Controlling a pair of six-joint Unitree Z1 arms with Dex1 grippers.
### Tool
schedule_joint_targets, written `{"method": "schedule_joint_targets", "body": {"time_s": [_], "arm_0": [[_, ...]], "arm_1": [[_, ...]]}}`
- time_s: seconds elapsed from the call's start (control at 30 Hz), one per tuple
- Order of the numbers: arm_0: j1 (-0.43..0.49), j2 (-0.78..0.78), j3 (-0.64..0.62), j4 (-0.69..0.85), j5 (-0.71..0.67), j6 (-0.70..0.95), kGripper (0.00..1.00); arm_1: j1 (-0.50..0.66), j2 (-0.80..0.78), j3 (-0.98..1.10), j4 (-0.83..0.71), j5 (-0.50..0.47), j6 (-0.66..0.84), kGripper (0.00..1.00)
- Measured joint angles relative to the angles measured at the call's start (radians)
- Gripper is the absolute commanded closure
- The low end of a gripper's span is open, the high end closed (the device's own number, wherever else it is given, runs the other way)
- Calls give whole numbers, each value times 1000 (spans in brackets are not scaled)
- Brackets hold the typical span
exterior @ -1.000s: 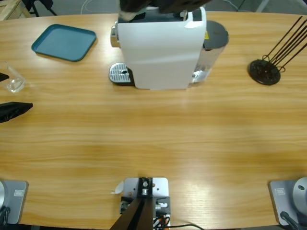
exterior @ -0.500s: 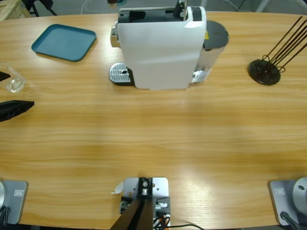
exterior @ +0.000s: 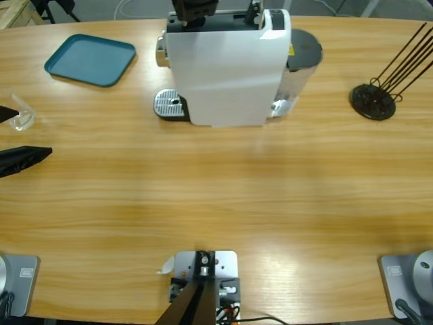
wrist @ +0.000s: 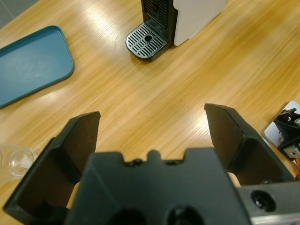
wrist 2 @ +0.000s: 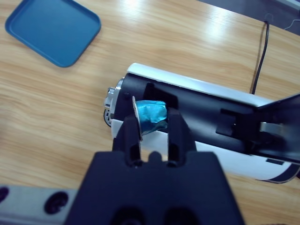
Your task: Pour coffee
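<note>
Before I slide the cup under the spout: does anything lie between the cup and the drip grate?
No. In the high view the cup sits at the table's left edge, and only bare wood lies between it and the grate; the tray lies farther back.

I see my right claw (exterior: 194, 8) cut by the high view's top edge; a clear cup (exterior: 19, 115) is clipped at the left, contents untellable.
</note>
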Motion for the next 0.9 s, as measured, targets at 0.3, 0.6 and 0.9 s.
{"method": "schedule_joint_targets", "body": {"time_s": [0.3, 0.6, 0.9], "arm_0": [[0, -22, 23, -4, 0, -19, 41], [0, -30, 39, -8, 0, -19, 41], [0, -63, 48, -14, 0, -25, 41]], "arm_1": [[0, 45, -57, 39, -44, 0, 1000], [-3, 45, -68, 68, -63, 1, 1000], [-5, 52, -115, 83, -46, 8, 1000]]}}
